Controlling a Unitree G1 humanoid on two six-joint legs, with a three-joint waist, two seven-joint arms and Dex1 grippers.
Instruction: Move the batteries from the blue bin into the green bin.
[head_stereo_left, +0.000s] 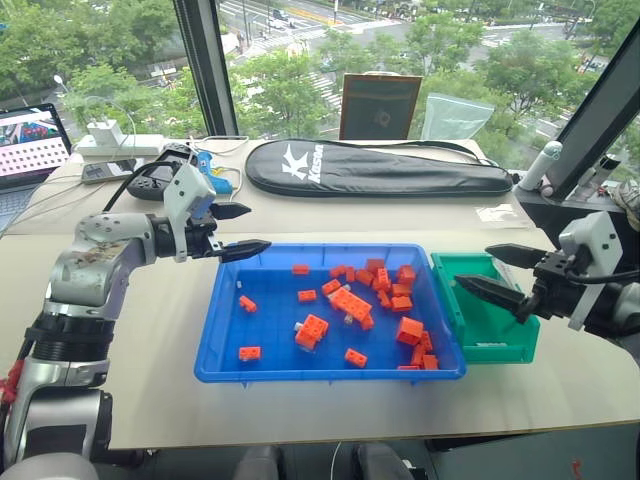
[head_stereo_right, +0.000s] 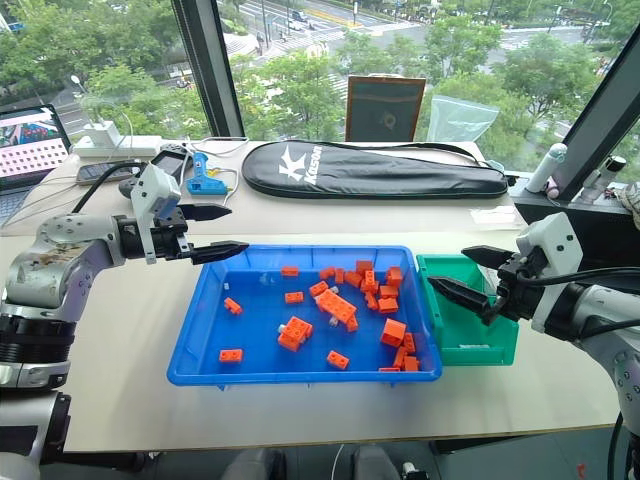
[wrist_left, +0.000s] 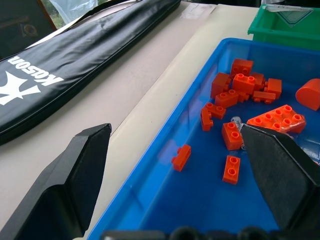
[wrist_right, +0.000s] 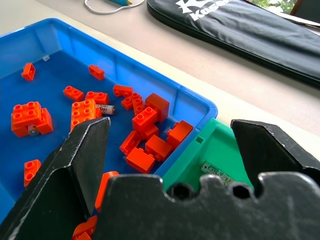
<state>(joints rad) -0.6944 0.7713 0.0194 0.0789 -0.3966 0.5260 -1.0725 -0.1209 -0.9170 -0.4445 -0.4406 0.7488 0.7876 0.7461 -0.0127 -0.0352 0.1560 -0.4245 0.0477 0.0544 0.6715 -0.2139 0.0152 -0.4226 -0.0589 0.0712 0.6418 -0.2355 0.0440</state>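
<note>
Blue plastic catches the eye first: the blue bin (head_stereo_left: 225, 340) sits in the middle of the pale table (head_stereo_left: 150, 400), scattered with orange bricks (head_stereo_left: 350, 302). Among them I can pick out a couple of batteries (wrist_right: 106, 109), small silver cylinders, one lying beside a brick near the middle of the tray and another tucked against a big orange block (wrist_right: 30, 119). How many more lie under the bricks I cannot tell. The green bin (head_stereo_left: 500, 345) stands touching the blue one's right end, and no battery yet lies on its floor.

Over the blue bin's far left corner hangs the left gripper (head_stereo_left: 238, 230), its fingers spread wide and empty. Above the green bin, the right gripper (head_stereo_left: 505, 275) is also spread wide, holding nothing. Behind the bins, a long black racket case (head_stereo_left: 375, 168) lies across the table.
</note>
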